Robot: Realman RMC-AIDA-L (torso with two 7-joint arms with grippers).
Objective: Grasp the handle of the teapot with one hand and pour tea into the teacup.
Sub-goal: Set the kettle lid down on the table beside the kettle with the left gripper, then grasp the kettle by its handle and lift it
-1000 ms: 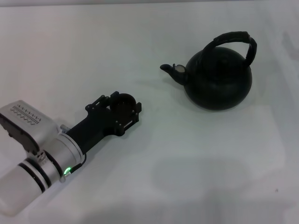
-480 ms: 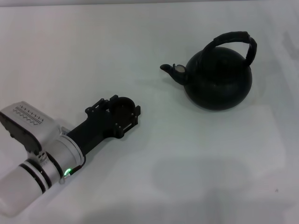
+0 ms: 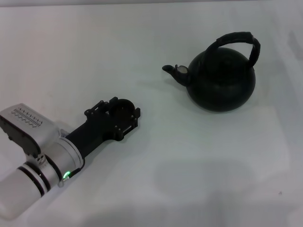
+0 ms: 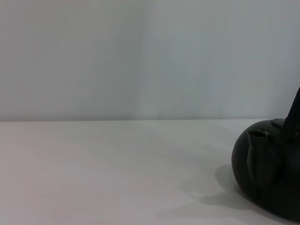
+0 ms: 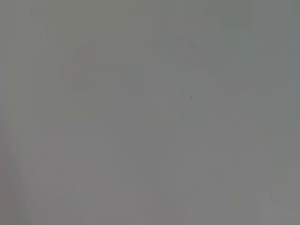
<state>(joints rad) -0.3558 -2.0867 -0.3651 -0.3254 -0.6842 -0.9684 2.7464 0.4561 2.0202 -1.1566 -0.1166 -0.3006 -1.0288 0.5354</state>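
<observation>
The teapot (image 3: pixel 221 80) stands upright on the white counter (image 3: pixel 189 165), toward the far right, its round black body resting flat and its short spout (image 3: pixel 176 72) pointing left. The handle (image 3: pixel 238 41) arches over its top as a thick ribbed black hoop, and nothing touches it. The left wrist view shows the same teapot (image 4: pixel 269 173) from low down, at the edge of the picture, with the spout turned toward the camera. Well apart from the teapot, toward the near left, the teacup (image 3: pixel 124 108) sits low and dark on the counter. The left gripper (image 3: pixel 118 113) is at the teacup, its black frame on either side of the cup; whether the fingers press the cup or merely bracket it cannot be told. Its silver and black arm (image 3: pixel 38 156) runs back to the near left corner. The right gripper does not show in the head view, and the right wrist view gives only a plain grey surface.
</observation>
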